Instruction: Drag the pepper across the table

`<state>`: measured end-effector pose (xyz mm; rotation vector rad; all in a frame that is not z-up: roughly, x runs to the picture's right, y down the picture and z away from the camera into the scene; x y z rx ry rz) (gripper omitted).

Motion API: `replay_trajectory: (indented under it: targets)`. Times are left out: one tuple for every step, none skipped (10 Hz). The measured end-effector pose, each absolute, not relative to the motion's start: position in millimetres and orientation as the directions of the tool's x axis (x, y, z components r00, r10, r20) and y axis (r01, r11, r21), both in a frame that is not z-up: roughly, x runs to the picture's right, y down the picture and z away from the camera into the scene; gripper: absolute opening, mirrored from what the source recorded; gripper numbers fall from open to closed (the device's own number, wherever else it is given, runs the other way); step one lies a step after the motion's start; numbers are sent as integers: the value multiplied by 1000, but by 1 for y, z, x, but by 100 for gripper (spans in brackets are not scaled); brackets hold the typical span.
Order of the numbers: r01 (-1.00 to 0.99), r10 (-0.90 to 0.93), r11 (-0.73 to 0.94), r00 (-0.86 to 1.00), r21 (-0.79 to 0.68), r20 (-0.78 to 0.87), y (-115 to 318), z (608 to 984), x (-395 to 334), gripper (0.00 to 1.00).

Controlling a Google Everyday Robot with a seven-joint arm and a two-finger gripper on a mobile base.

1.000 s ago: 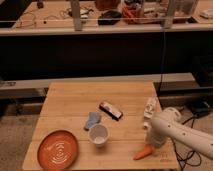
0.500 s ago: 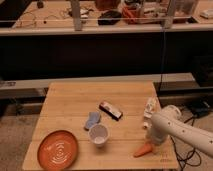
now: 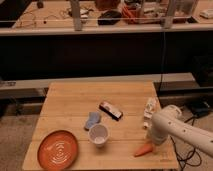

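The orange pepper (image 3: 143, 149) lies on the wooden table (image 3: 75, 102) near its front right corner. My white arm reaches in from the lower right. Its gripper (image 3: 152, 138) hangs right over the pepper's right end, touching it or very close to it. The arm's end hides how the gripper stands on the pepper.
A white cup (image 3: 98, 135) stands at front centre, with a blue cloth (image 3: 92, 120) behind it. A dark snack bar (image 3: 110, 110) lies mid-table. An orange plate (image 3: 58, 149) sits at the front left. A small white object (image 3: 149, 111) lies near the right edge.
The arm has shifted slightly over the pepper. The pepper stays near the front right corner.
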<state>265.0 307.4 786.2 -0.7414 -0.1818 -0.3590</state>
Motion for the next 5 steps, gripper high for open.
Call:
replay_trajectory:
  targets:
    - [382,-255,680,924,-626,286,307,786,265,1]
    - [381,-254,680,924,-626,286,307,786,265,1]
    - [376,-248,682,926,-628,285,307,786,266,1]
    - [372,-245,683,927,-629,283,306,787,266,1]
    - [371,-244,683,928,-629,282,305,787,267,1]
